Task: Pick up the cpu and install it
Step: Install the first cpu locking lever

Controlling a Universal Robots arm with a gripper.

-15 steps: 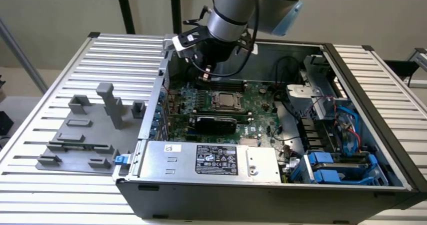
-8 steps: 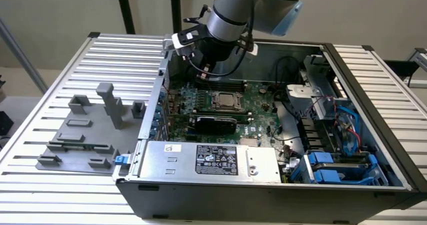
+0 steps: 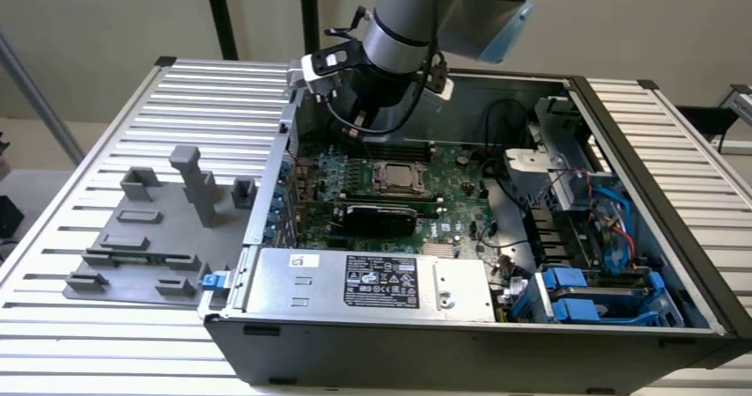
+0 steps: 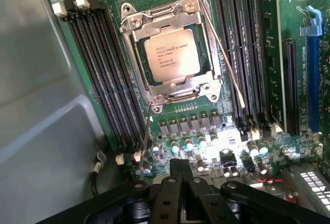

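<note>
The cpu (image 4: 171, 53) lies flat in its socket on the green motherboard (image 3: 453, 224), silver top up, inside the metal socket frame (image 4: 154, 13). Black memory slots (image 4: 103, 79) run along both sides of it. The fingers (image 4: 176, 171) hang above the board near the socket, pressed together and holding nothing.

In the exterior view, with the cpu as the dial's centre, the power supply (image 3: 370, 283) sits at 6 o'clock, blue drive bays (image 3: 582, 295) at 4 o'clock and the arm (image 3: 411, 18) at 12 o'clock. The open computer case (image 3: 470, 352) rests on a ribbed metal surface (image 3: 224, 88). A grey fixture plate (image 3: 147, 229) lies at 9 o'clock. A plain beige wall (image 3: 106, 18) stands behind.
</note>
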